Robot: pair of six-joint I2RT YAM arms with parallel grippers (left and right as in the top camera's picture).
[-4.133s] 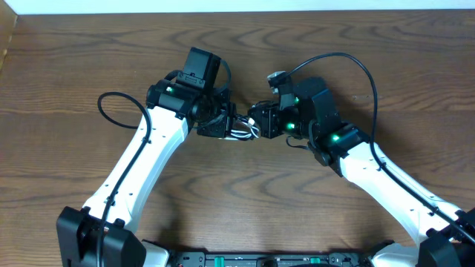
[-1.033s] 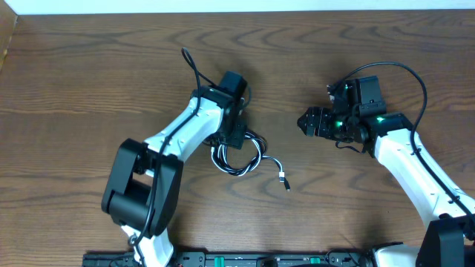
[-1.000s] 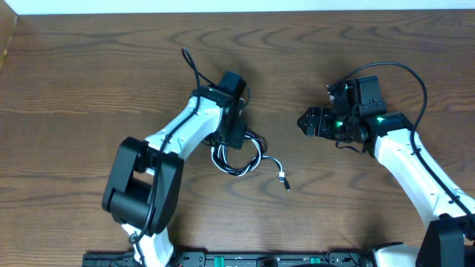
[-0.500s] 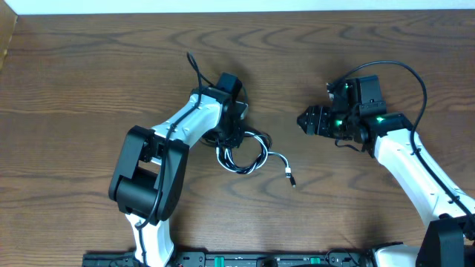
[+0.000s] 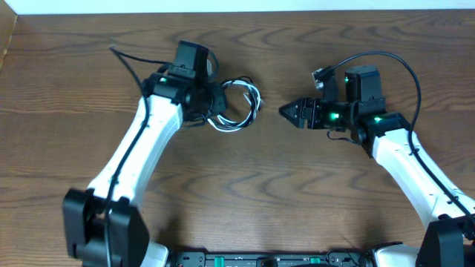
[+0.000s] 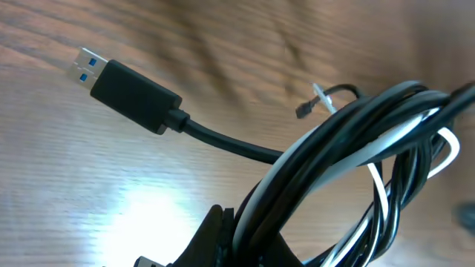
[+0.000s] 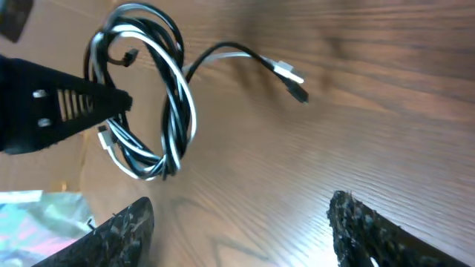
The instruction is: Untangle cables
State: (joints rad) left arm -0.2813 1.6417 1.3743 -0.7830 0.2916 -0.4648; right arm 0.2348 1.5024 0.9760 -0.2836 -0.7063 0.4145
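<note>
The white and black cables (image 5: 239,111) form one tangled coil, and my left gripper (image 5: 217,105) is shut on its left side. In the left wrist view the jaws (image 6: 245,239) pinch the bundle of black strands (image 6: 326,133) and white strands (image 6: 349,159). A black USB plug (image 6: 130,85) with a blue tip sticks out to the left. My right gripper (image 5: 286,112) stands open a short way right of the coil, pointing at it. The right wrist view shows the coil (image 7: 174,111) hanging from the left gripper's fingers (image 7: 70,107), two small plug ends (image 7: 291,76) trailing right, and nothing between my right gripper (image 7: 237,236).
The brown wooden table (image 5: 245,193) fills the view, with its far edge (image 5: 245,10) against a white wall. Thick black arm wires (image 5: 126,58) arch over the left arm and the right arm (image 5: 382,58). Something colourful (image 7: 33,222) shows at the right wrist view's lower left.
My left gripper has shut on the coil and carried it toward the table's far side as the arm swung left. The right gripper has moved left toward the coil, its jaws a little narrower.
</note>
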